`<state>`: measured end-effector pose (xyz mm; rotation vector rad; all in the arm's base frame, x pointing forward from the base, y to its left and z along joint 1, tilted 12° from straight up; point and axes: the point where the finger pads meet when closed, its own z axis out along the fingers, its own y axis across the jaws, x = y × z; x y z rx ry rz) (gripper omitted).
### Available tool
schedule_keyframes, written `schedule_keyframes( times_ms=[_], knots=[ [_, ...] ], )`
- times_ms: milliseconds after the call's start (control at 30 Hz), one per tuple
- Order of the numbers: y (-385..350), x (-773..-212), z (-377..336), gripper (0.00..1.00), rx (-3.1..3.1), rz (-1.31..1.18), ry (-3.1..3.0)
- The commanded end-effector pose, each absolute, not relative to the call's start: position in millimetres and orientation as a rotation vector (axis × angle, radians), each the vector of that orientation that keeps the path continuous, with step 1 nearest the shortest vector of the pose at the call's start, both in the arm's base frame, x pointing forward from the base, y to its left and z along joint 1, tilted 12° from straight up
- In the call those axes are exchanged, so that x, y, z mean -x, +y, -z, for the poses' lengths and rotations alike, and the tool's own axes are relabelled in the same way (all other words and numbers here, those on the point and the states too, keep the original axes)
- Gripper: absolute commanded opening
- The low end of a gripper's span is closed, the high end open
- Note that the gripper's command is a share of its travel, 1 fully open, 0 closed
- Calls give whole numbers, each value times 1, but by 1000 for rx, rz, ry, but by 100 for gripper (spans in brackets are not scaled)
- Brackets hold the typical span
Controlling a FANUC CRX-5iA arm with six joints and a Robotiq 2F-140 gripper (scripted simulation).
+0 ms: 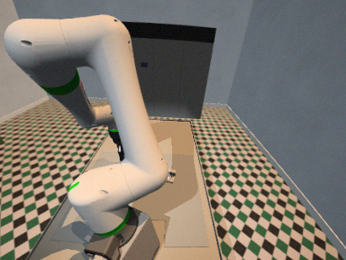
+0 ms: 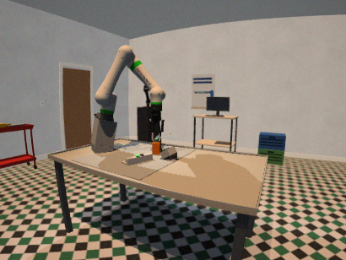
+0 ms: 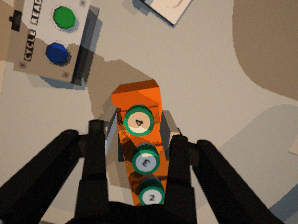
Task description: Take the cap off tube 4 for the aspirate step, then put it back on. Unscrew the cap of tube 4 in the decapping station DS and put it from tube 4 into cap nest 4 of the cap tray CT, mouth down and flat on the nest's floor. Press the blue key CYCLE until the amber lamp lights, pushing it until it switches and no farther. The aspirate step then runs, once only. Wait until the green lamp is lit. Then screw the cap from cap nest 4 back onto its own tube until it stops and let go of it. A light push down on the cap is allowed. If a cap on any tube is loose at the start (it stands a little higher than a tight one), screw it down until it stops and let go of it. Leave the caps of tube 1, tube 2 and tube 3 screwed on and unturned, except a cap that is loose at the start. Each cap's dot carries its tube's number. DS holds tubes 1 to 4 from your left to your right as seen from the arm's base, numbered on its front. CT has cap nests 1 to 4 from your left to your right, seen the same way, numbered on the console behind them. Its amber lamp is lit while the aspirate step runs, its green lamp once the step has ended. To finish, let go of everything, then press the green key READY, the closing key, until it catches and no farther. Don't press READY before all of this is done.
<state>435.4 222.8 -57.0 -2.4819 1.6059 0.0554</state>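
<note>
Hovering above the orange decapping station [image 3: 137,100], the gripper [image 3: 139,150] stands partly spread, pinching nothing; its fingers flank the row of tubes while the cap of tube 4 [image 3: 138,121] sits screwed on at the block's far end, between the fingertips; to unscrew it well, I'd centre the pads on that cap alone, clear of cap 3 [image 3: 146,160], before closing; tube 1 is cut off, the cap tray [image 3: 167,7] barely shows, and I can't judge cap heights.
</note>
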Motion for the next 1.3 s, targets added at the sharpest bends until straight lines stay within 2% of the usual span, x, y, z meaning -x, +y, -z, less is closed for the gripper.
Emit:
schedule_keyframes(
  times_ms=[0, 400, 633, 667, 1133, 1267],
  knots=[
    [223, -435, 57, 35, 2632, -53, 1307],
    [223, -436, 57, 35, 2885, 30, 547],
    [223, -436, 57, 35, 2885, 30, 547],
    [223, -436, 57, 0, 2885, 30, 547],
    [223, -436, 57, 0, 2885, 30, 547],
    [223, -436, 57, 0, 2815, -1, 832]
  ],
)
